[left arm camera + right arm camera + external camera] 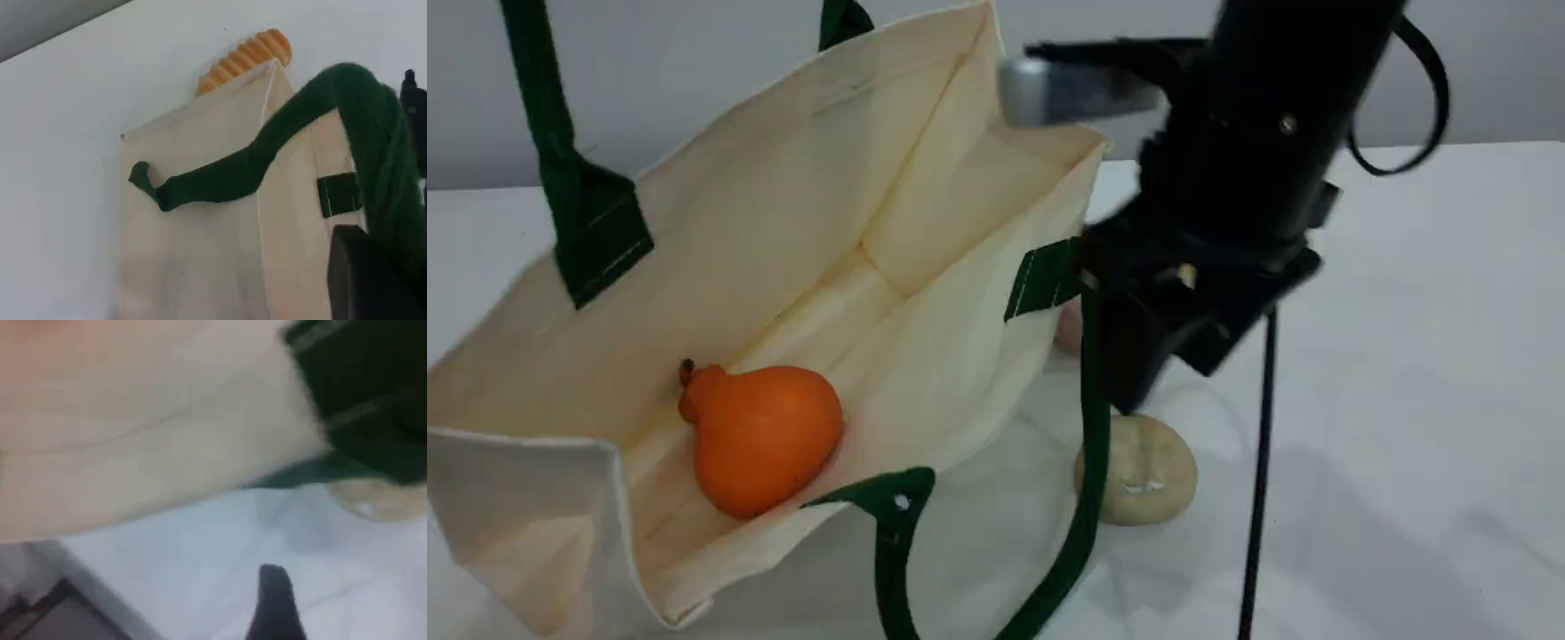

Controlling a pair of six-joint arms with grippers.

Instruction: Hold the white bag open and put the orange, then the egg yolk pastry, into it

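- Nearest, the white bag (pixel 800 222) lies tipped with its mouth toward me, the orange (pixel 760 437) already inside.
- Beside it, the egg yolk pastry (pixel 1145 469) waits on the table (pixel 1405 356).
- My right gripper (pixel 1129 391) hangs just above the pastry; I cannot tell its jaws.
- My left gripper (pixel 373 280) is clamped on the green handle (pixel 267 157), keeping the bag open.

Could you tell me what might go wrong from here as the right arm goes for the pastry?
1. A dark green strap handle hangs across the egg yolk pastry, so the right gripper just above it may snag or pinch the strap along with the pastry.
2. The white bag stands open only because its far handle is pulled up at the left; if that slips, the mouth could sag over the orange inside and block the drop.
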